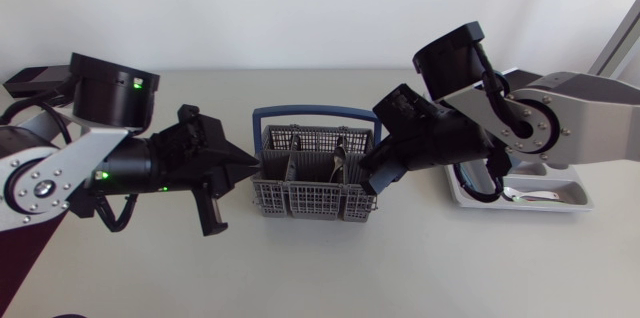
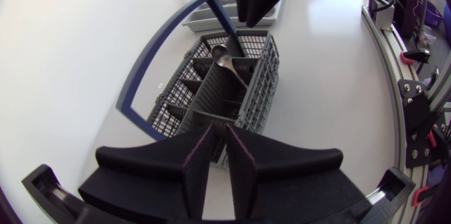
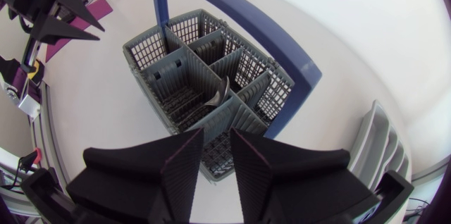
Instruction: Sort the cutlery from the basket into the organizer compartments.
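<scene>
Hovering over the right wall of the grey basket, the right gripper had its fingers a narrow way apart and empty, aimed at a cutlery piece standing in a middle compartment. The left gripper, fingers pressed almost together on nothing, sat at the basket's left wall. The basket stood midway along the bench, toward its far edge. The organizer, near the right edge, already carried a spoon. A pick appeared to be in hand: next, the right gripper would need to descend, straddle the piece and pinch.
</scene>
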Robot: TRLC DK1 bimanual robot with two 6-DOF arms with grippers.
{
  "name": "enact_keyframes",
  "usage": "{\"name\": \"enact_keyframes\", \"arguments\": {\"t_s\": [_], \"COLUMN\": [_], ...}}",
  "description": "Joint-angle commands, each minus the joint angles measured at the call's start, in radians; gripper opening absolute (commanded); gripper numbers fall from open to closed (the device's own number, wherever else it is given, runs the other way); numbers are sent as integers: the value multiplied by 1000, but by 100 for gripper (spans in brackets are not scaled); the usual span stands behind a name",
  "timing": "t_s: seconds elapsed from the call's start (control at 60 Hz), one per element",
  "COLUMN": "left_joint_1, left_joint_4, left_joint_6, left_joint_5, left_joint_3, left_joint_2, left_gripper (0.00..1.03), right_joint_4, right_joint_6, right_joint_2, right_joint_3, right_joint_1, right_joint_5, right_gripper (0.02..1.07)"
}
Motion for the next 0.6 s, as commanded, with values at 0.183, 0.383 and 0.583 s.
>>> {"name": "enact_keyframes", "arguments": {"t_s": [0.183, 0.383, 0.583], "left_joint_1": [-154, -217, -247], "left_joint_4": [12, 5, -48], "left_joint_6": [67, 198, 354], "left_joint_5": [-122, -200, -237], "left_joint_3": [132, 232, 342], "left_joint_2": [138, 252, 361], "left_gripper": [24, 29, 34], "right_joint_4": [-3, -6, -6], "right_joint_6": [0, -41, -89], "right_joint_2": [-85, -154, -193], "right_joint_3": [-56, -122, -174], "right_joint_1": [6, 0, -18], "right_joint_5": [14, 11, 3], "right_gripper": [34, 34, 34]}}
